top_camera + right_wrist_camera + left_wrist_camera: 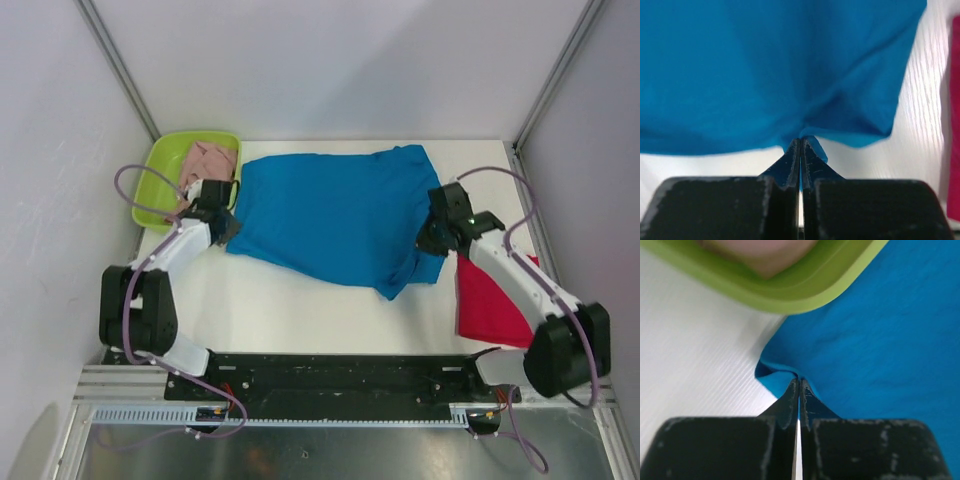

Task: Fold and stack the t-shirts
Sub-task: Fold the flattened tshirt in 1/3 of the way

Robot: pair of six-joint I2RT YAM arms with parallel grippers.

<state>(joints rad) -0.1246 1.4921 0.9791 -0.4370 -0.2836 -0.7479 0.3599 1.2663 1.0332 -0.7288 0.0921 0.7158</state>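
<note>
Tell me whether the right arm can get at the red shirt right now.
Probably not yet: its end effector is shut on the blue shirt, though the red shirt lies close by.

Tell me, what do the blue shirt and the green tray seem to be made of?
The blue shirt looks like soft, matte cloth, perhaps cotton. It ripples and puckers into small folds at its edges. The green tray looks like moulded plastic, smooth with a slight sheen. Its rim is rounded, stepped and evenly coloured.
</note>
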